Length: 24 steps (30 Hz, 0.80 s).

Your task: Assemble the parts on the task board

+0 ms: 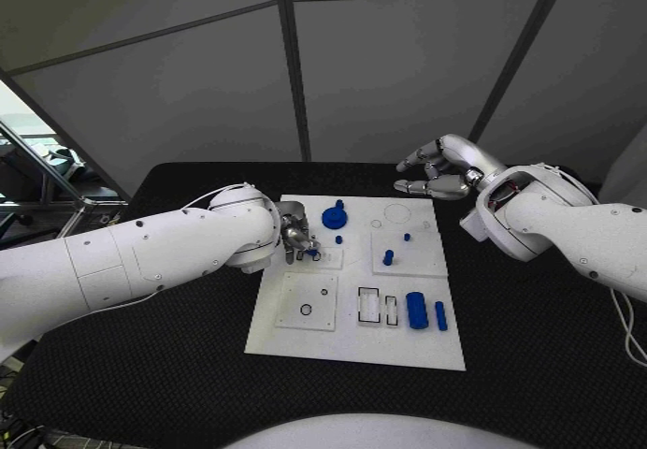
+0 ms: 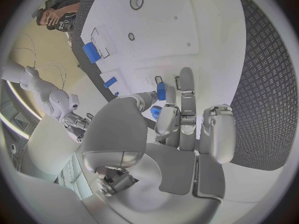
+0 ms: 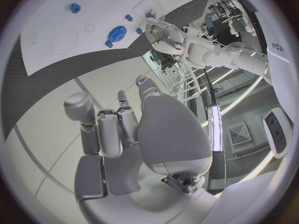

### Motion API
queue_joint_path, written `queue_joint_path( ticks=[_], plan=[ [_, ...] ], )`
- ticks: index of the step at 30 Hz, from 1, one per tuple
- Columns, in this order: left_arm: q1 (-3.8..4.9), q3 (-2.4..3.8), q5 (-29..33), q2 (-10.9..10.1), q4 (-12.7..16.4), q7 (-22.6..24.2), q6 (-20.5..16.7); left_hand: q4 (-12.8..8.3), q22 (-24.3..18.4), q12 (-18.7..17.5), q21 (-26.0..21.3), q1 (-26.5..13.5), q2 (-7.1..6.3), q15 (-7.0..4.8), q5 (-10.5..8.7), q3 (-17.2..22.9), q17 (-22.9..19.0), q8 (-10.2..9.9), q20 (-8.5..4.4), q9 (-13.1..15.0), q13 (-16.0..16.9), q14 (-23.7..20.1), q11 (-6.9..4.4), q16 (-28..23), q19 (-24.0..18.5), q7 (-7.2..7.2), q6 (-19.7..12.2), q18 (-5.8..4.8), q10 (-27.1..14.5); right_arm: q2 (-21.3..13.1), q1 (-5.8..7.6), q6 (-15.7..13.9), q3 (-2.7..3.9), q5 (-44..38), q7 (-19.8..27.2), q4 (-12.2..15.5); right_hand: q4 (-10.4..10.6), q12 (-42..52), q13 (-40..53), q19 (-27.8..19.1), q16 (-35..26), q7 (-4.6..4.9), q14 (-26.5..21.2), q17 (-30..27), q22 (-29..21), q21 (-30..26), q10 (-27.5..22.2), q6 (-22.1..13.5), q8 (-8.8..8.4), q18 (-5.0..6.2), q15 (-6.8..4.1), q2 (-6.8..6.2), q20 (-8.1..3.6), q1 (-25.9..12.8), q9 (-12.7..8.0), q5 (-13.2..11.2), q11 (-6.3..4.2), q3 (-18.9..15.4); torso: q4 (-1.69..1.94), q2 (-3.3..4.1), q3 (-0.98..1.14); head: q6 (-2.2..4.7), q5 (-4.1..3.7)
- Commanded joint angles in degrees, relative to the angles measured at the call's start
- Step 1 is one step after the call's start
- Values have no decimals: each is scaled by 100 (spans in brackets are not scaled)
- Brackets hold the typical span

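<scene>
The white task board [image 1: 353, 348] lies in the middle of the black table. My left hand [image 1: 299, 241] hangs over the board's upper left small oblong plate and pinches a small blue part [image 2: 161, 91] between thumb and fingertips. A blue gear [image 1: 335, 218] stands just beyond it. Small blue pegs [image 1: 388, 256] stand near the board's middle. A blue cylinder [image 1: 417, 311] and a blue bar [image 1: 441, 315] lie at the lower right. My right hand [image 1: 438, 173] is raised beyond the board's far right corner, fingers curled in, holding nothing. In the right wrist view that hand [image 3: 124, 129] shows nothing in its palm.
A square plate with a small ring [image 1: 309, 301] and rectangular slots [image 1: 368, 306] sit on the board's near half. A round recess [image 1: 396, 213] marks its far right. Black table mat [image 1: 149, 355] surrounds the board, with grey panels behind.
</scene>
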Motion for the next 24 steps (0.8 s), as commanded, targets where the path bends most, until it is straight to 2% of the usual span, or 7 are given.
queue_joint_path(
  ticks=[1,24],
  plan=[
    [3,-10,-66,19,-16,-53,114,-689,466,35,13,-25,19,23,23,692,9,29,2,4,4,20,2,-31,114,-25,0,-36,43,7,14,22,6,-26,37,3,8,-31,297,-17,-19,-24,331,370,7,-26,-26,12,22,36,-51,24,-7,4,-8,21,-2,-18,2,-3,3,-2,-3],
    [-15,-19,-66,65,28,-74,159,-699,502,61,35,-42,23,22,20,688,12,31,2,7,31,22,0,-32,131,-26,0,-44,61,23,13,48,5,-26,35,-13,8,-31,297,-17,-19,-24,331,370,7,-26,-26,12,22,36,-51,24,-7,4,-8,21,-2,-18,1,-4,9,-35,4]
  ],
)
